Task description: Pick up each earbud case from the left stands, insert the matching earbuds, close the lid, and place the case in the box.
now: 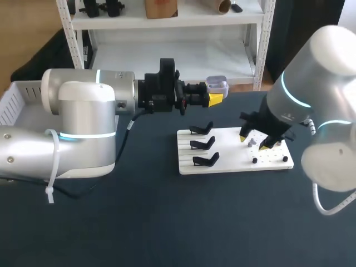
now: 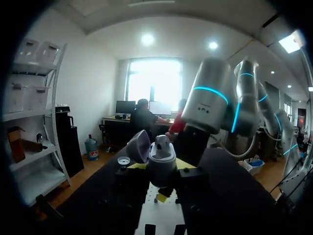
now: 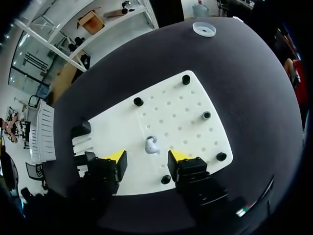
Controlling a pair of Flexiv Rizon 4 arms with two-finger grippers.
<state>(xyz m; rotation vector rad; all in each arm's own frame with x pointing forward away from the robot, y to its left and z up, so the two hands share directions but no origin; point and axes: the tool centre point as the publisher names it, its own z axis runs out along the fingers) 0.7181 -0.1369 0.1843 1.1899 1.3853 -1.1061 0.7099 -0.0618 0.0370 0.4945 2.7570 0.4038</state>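
Two arms work over a dark tabletop (image 1: 167, 222).

Head view: the left arm comes in from frame left. Its left fingers (image 1: 214, 100) are clamped on a pale earbud case (image 1: 217, 85) w/ the lid up, held in the air at upper centre of frame. A white pegboard (image 1: 233, 161) lies centre-right, w/ three black stands (image 1: 203, 144) on its left half. The right fingers (image 1: 243, 135) are spread wide just above the board's right half, a small earbud (image 1: 251, 143) btwn the tips. A white box (image 1: 16, 103) sits at the far left edge.

Left wrist view: the earbud case (image 2: 161, 159) is gripped btwn the left fingers (image 2: 186, 164), lid hinged open to one side. The right arm (image 2: 210, 103) is ahead.

Right wrist view: the right fingers (image 3: 115, 156) are wide apart. The earbud (image 3: 152, 145) lies on the pegboard (image 3: 181, 112) just ahead, btwn the tips, touching neither. Black pegs (image 3: 138, 101) dot the board.
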